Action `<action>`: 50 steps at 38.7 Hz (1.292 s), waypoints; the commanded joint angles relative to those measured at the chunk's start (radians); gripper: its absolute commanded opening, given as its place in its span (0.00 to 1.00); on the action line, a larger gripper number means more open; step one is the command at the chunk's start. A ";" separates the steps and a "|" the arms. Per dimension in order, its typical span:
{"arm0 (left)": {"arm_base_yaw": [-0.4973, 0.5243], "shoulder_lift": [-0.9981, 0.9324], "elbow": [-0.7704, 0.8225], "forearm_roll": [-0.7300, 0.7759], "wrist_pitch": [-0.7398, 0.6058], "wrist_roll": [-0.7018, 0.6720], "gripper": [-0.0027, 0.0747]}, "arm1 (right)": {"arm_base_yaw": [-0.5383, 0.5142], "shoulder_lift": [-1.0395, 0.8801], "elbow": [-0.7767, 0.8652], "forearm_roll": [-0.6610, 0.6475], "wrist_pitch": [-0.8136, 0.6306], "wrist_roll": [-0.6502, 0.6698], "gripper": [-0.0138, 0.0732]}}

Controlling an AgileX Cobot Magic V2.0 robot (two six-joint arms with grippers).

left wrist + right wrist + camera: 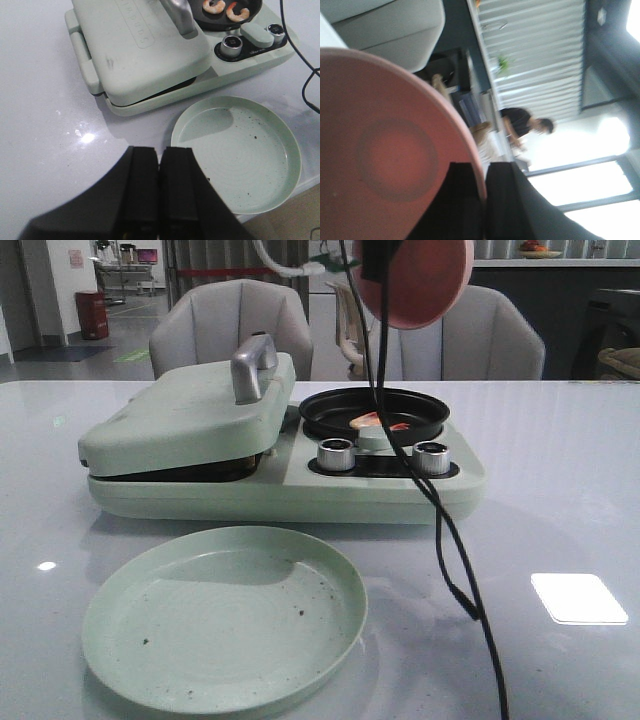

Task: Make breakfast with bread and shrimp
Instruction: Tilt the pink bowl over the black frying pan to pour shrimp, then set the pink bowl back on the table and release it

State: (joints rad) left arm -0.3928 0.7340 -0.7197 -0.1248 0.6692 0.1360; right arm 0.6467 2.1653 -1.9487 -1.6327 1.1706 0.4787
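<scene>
1. Front view: my right pincer (pixel 372 265) is up high at the top of the frame, closed on the rim of a round pink plastic bowl (pixel 420 280), which it holds tipped on edge. Straight below and a bit behind it are the two small curled pinkish shrimp with orange tails (pixel 380 424), lying side by side in the round black frying pan (pixel 375 410) on the right half of the pale green breakfast-maker appliance (pixel 280 465). So the shrimp lie down and slightly left of the bowl. A round pale green plate (pixel 225 615) sits on the white worktop (pixel 560 490) in front of the appliance.

2. Left wrist view: my left pincer (pixel 160 170) is nearly closed with nothing I can see in it, hanging over the near worktop. The shrimp are well apart from it, on the far side of the appliance's shut lid (pixel 145 45). No bread visible; if it's under that lid I can't tell.

3. Right wrist view: fingers (pixel 465 200) clamped on the pink bowl's edge; shrimp not in frame. My guess: the right arm is way nearer the shrimp, so that's its job.
</scene>
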 commanded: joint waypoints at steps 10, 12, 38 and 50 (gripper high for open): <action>0.001 -0.005 -0.029 -0.005 -0.075 -0.012 0.16 | -0.148 -0.396 0.166 0.587 0.015 0.020 0.21; 0.001 -0.005 -0.029 -0.005 -0.075 -0.012 0.16 | -0.188 -0.450 0.226 0.647 -0.009 0.020 0.21; 0.001 -0.005 -0.029 -0.005 -0.075 -0.012 0.16 | -0.792 -0.740 1.001 1.553 -0.555 -0.250 0.21; 0.001 -0.005 -0.029 -0.007 -0.075 -0.012 0.16 | -0.823 -0.601 1.006 1.702 -0.610 -0.411 0.21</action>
State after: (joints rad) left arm -0.3928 0.7340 -0.7197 -0.1234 0.6692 0.1360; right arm -0.1721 1.5671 -0.9185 0.0482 0.6196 0.0989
